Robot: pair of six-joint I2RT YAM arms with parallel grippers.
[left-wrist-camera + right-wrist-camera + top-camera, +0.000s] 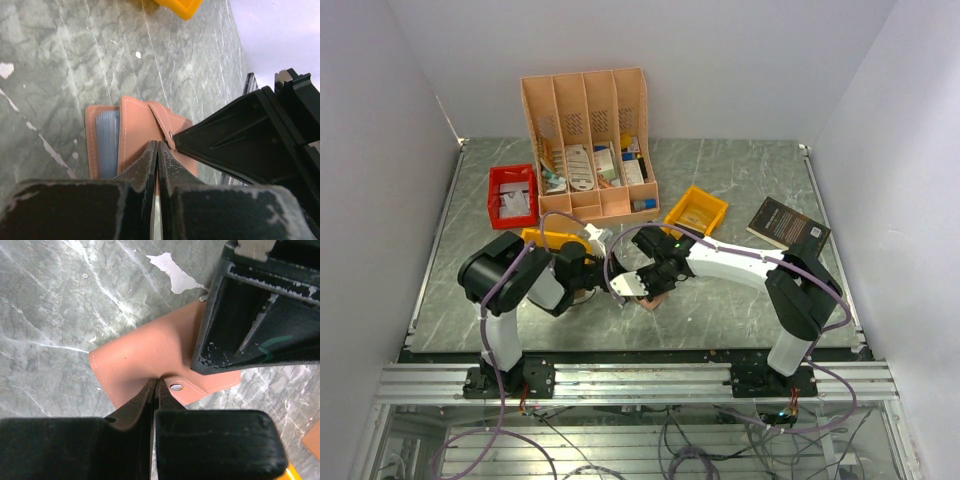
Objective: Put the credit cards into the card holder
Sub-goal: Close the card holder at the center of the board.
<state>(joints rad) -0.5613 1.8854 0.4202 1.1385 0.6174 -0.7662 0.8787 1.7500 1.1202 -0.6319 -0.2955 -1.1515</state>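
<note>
Two end effectors meet on tan-brown leather folding card holder (135, 125), lying on grey marbled table (50, 60) between arms. Right end effector (154, 383) pressed together, pinching cover edge beside snap strap (176, 387), likely to peel cover back. Left end effector (157, 147) pressed together, tips on flap; leather between them or not, cannot tell; probably steadying it. Pale blue clear pocket panel (107, 145) exposed, ready for cards. Credit cards not made out near card holder.

My left arm (500, 335): white links, bulky black joints.
My right arm (730, 262): white links, black joints.
My cables (488, 300): lilac, looped along both arms.
My left end effector (157, 147): black tapered fingers, scuffed pale.
My right end effector (154, 385): black, chipped edges.
</note>
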